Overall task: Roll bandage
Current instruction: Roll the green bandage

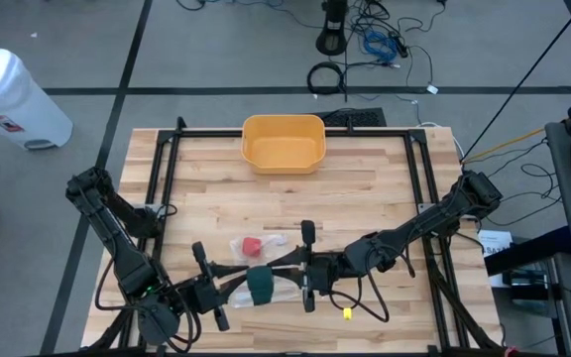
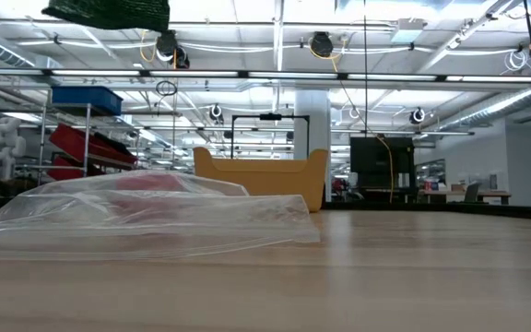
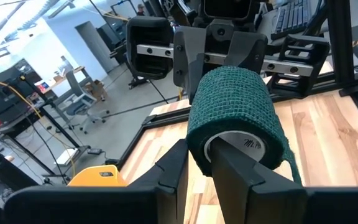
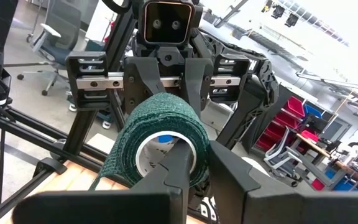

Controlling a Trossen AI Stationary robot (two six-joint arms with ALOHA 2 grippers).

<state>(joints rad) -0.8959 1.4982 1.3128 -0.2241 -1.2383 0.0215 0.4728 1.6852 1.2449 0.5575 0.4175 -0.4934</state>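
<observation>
Green bandage roll (image 1: 260, 285) hangs between my two grippers, above the table (image 1: 365, 198). My right gripper (image 4: 194, 168) is closed on its rim, one finger inside the core; my left gripper (image 3: 197, 171) pinches the opposite rim likewise. A loose tail dangles, so I judge winding unfinished.

Bandage roll (image 1: 260, 285) between left gripper (image 1: 228, 292) and right gripper (image 1: 295, 278), plastic bag (image 1: 266, 244) just behind, bin (image 1: 284, 142) at far edge.
</observation>
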